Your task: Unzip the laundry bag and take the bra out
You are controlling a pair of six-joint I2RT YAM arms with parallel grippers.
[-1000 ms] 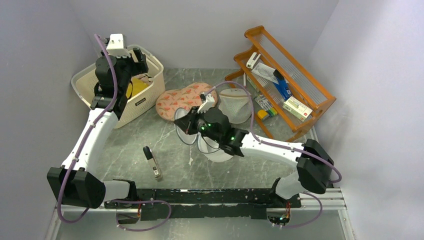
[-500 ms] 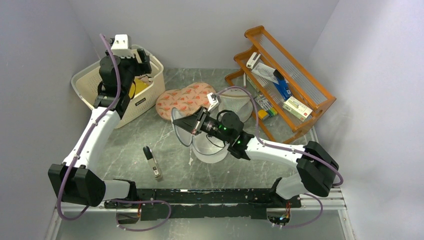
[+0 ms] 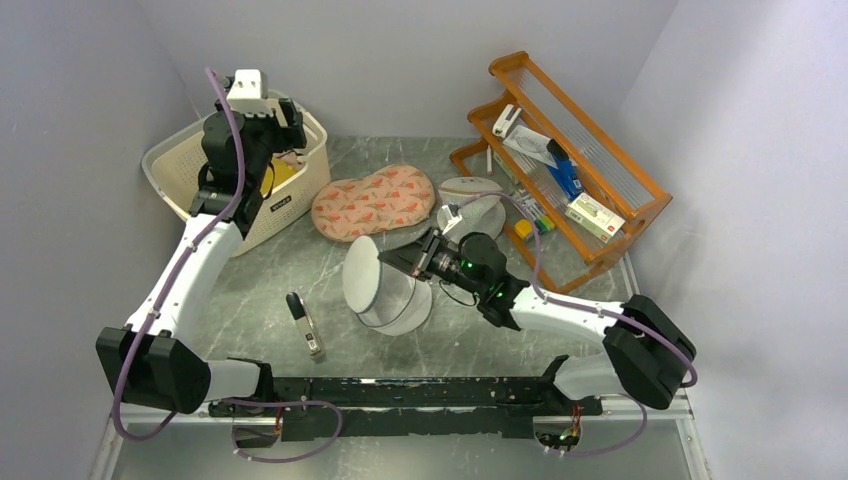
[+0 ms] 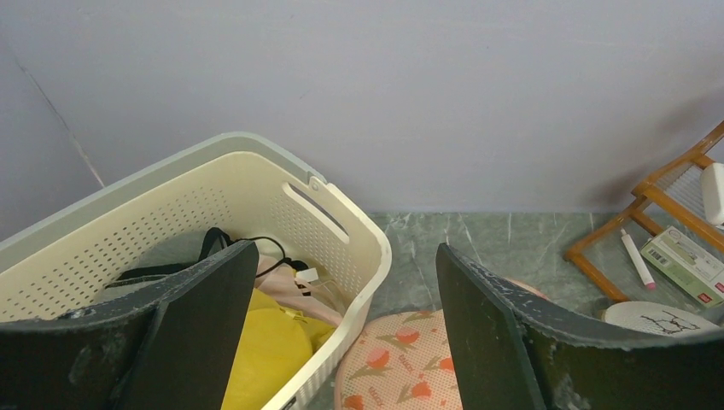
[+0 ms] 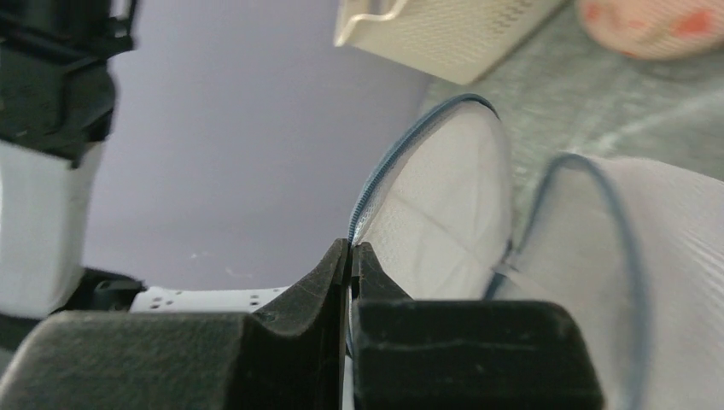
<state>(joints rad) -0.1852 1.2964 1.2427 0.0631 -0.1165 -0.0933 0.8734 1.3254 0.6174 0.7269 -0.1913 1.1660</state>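
The right tool (image 5: 351,254) pinches the laundry bag (image 3: 372,285) at its zip rim.

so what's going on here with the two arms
The right hand is pinched shut on the zipper edge of the white mesh laundry bag. The bag is upright, with its round top flap swung open. The left hand hangs open above the cream basket at the far left, holding nothing. A pink patterned padded piece, possibly the bra, lies behind the bag.
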